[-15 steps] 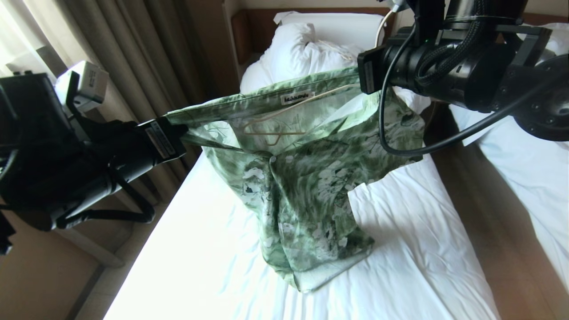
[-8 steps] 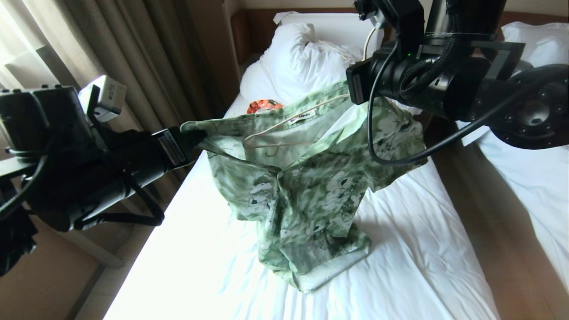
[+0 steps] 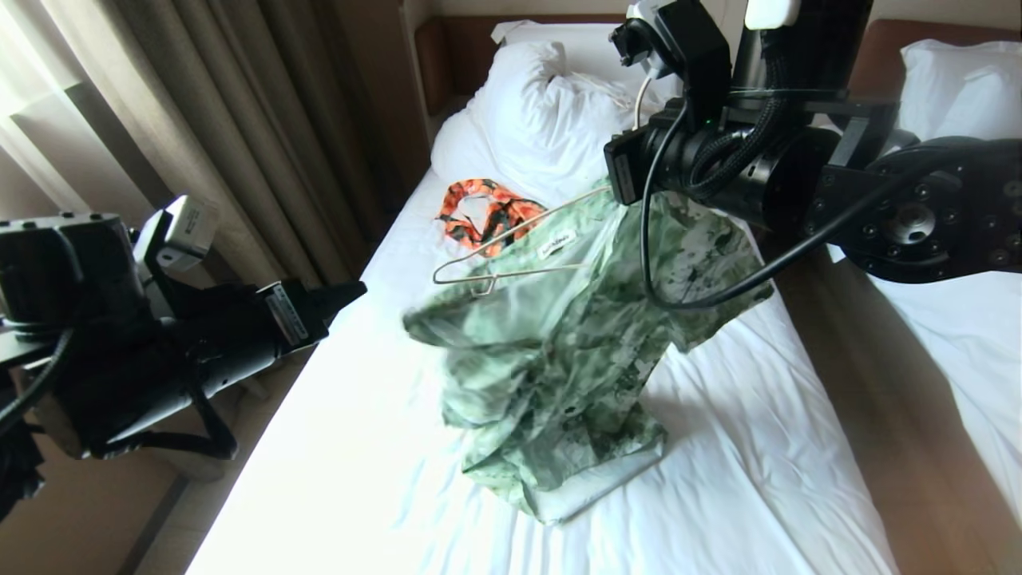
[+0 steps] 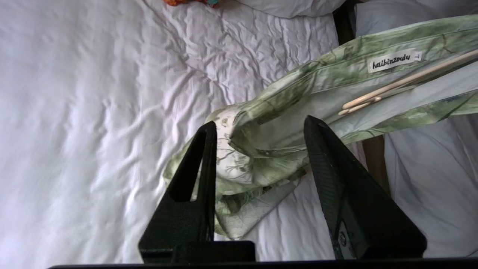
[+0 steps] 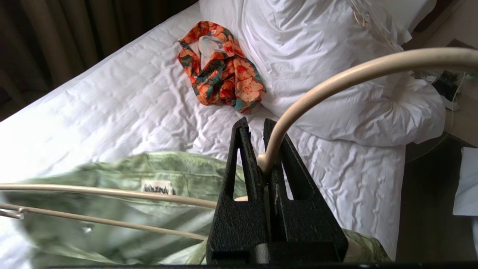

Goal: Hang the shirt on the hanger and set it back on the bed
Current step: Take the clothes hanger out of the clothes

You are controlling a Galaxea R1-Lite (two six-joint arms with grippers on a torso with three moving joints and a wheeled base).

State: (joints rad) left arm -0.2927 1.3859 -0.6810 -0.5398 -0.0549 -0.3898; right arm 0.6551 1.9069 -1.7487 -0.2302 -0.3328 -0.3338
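The shirt (image 3: pixel 559 375) droops in a heap onto the bed (image 3: pixel 359 479), partly draped on the hanger (image 3: pixel 511 247). The left gripper (image 3: pixel 351 291) hangs just beside it, fingers released and empty. Farther back, the right gripper (image 5: pixel 261 149) has its fingers clenched on the hanger near the pillows (image 3: pixel 543 104).

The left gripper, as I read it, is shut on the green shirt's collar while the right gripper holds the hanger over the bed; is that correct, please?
Not quite. The left gripper is open: the left wrist view shows its jaws spread, with the shirt beyond them, not pinched. The rest stands: the right gripper is shut on the hanger over the bed.
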